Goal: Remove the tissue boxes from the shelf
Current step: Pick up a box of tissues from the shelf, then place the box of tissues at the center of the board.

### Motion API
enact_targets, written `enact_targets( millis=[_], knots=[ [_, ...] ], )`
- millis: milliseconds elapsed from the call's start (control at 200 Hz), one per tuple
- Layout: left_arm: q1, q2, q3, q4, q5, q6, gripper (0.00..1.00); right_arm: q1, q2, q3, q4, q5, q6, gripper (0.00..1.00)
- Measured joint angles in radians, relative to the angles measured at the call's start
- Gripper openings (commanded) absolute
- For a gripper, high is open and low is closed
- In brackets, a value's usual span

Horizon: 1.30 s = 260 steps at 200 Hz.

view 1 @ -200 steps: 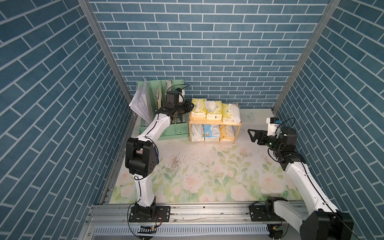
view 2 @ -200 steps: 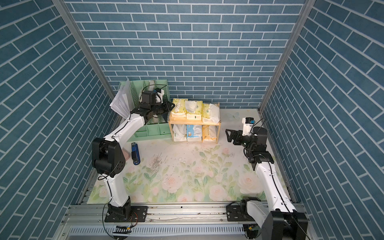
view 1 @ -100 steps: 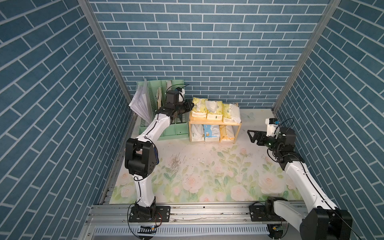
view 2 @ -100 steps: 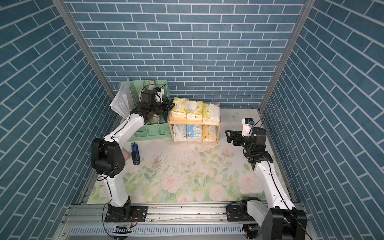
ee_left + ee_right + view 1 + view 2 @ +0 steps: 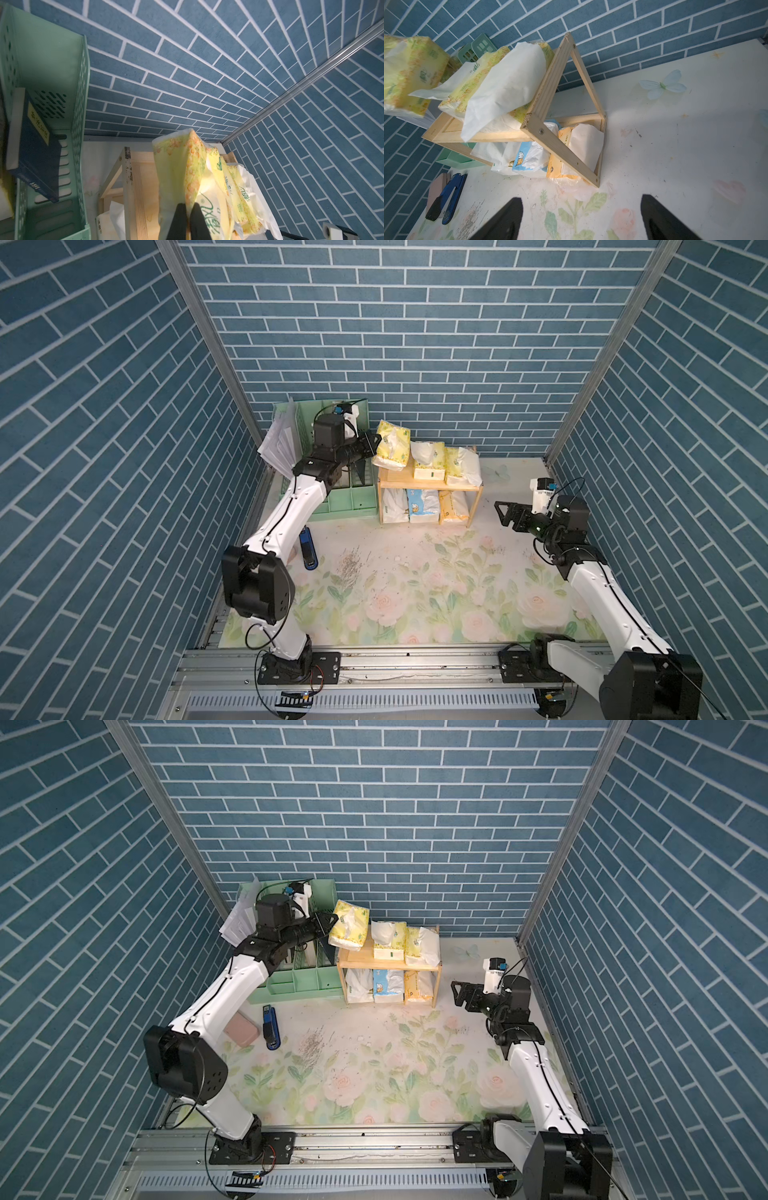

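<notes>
At the left end of the shelf (image 5: 428, 486), left fingers (image 5: 179, 218) pinch a yellow pack (image 5: 392, 445) — the left wrist view and both top views show that grip; right fingers (image 5: 508, 218) gape, empty.

Robotics lab cell: brick-print panel walls (image 5: 374, 323), floral mat (image 5: 415, 593), arms (image 5: 291, 510) on aluminium rail (image 5: 415, 672).

Pale yellow tissue box (image 5: 180, 176): one end cut off at left wrist view's edge. Lower tissue boxes (image 5: 422, 506): rear parts hidden under shelf (image 5: 432, 486) board.
</notes>
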Motion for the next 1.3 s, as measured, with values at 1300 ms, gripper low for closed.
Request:
enact_targets(
  millis=[1300],
  knots=[
    [-0.001,-0.591,-0.916,-0.108,-0.07,-0.008,0.0,0.0,0.038,-0.001,0.112,0.051,0.019,0.93]
  ],
)
